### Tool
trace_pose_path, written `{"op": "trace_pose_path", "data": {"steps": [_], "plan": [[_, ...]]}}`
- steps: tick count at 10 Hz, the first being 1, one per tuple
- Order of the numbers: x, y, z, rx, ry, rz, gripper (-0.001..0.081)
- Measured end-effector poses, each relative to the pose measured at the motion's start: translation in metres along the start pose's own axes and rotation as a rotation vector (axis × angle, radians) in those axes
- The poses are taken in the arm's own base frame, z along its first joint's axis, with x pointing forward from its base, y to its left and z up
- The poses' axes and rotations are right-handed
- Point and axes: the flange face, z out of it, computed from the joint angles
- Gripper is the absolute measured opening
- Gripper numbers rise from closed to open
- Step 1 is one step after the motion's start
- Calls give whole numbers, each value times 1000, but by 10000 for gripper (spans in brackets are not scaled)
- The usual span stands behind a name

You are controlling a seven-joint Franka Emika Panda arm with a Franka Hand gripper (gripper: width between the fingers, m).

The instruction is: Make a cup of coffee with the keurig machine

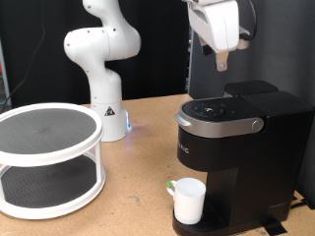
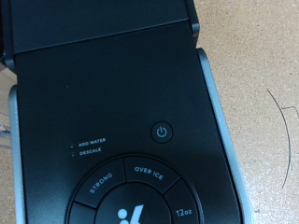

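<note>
The black keurig machine [image 1: 231,147] stands at the exterior view's right with its lid down and its silver-grey band across the front. The white cup [image 1: 188,201] sits on the drip base under the spout. Something small and green [image 1: 171,185] shows beside the cup's rim. My gripper [image 1: 221,62] hangs above the machine's top, its fingers close together and holding nothing. The wrist view looks straight down on the keurig machine's top [image 2: 112,93], with the power button [image 2: 162,132] and the brew buttons [image 2: 148,171] in sight. No fingers show in the wrist view.
A white two-tier round rack [image 1: 47,157] with dark mesh shelves stands at the exterior view's left. The lower part of my white robot arm [image 1: 101,69] stands behind it on the wooden table [image 1: 138,187].
</note>
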Motion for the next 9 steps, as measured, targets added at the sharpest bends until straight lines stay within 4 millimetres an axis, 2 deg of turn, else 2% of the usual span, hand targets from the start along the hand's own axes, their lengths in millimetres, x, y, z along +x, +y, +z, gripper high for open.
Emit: {"op": "trace_pose_path", "data": {"steps": [4, 5, 6, 8, 9], "plan": [[7, 5, 20, -8, -17, -2, 795], [8, 5, 25, -9, -24, -4, 639], [8, 6, 30, -11, -32, -6, 639], [7, 6, 43, -13, -60, -13, 256], [5, 5, 51, -24, -67, -20, 256]]}}
